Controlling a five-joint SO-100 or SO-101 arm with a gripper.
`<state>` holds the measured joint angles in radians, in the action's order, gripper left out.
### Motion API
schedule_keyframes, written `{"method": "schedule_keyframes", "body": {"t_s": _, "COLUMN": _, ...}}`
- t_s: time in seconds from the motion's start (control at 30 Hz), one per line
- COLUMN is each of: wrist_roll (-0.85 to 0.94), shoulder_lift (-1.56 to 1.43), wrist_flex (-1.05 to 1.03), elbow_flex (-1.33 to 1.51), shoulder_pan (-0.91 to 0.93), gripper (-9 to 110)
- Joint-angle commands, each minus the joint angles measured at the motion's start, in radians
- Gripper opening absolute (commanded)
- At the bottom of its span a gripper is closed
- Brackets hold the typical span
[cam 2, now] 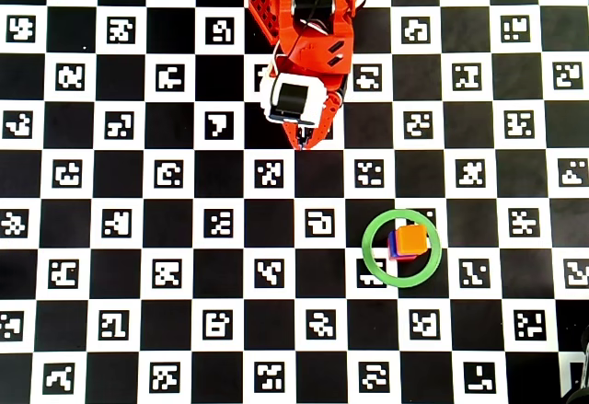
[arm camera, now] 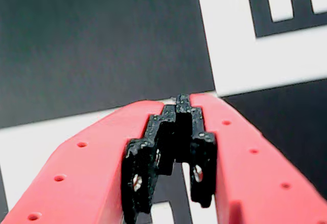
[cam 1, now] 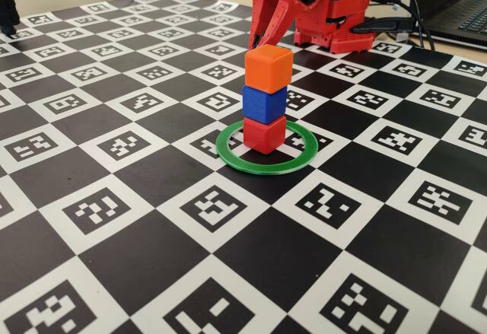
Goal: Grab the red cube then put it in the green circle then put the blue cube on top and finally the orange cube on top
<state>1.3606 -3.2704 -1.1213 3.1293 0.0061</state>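
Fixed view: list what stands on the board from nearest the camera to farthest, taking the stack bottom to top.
Green circle front rim → red cube inside it → blue cube on the red → orange cube on top → gripper, shut and empty, behind the stack.

A black-and-white checkerboard table [cam 1: 152,258] printed with square markers. A green circle [cam 1: 297,157] lies flat near its centre, with a red cube [cam 1: 264,134] resting inside it.
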Motion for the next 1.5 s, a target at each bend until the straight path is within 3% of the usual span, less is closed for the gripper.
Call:
{"method": "schedule_keyframes", "body": {"t_s": 0.0, "wrist_roll": 0.021, "shoulder_lift": -0.021, "wrist_flex": -0.061, "elbow_flex": 0.055, "shoulder_pan": -0.008, "gripper": -6}}
{"method": "schedule_keyframes", "body": {"t_s": 0.17, "wrist_roll": 0.091, "shoulder_lift": -0.04, "wrist_flex": -0.192, "elbow_flex": 0.055, "shoulder_pan": -0.009, "gripper": -6}}
{"method": "schedule_keyframes", "body": {"t_s": 0.47, "wrist_roll": 0.195, "shoulder_lift": -0.089, "wrist_flex": -0.238, "elbow_flex": 0.057, "shoulder_pan": -0.006, "gripper": -6}}
{"method": "schedule_keyframes", "body": {"t_s": 1.47, "wrist_roll": 0.187, "shoulder_lift": -0.089, "wrist_flex": -0.238, "elbow_flex": 0.057, "shoulder_pan": -0.014, "gripper": -6}}
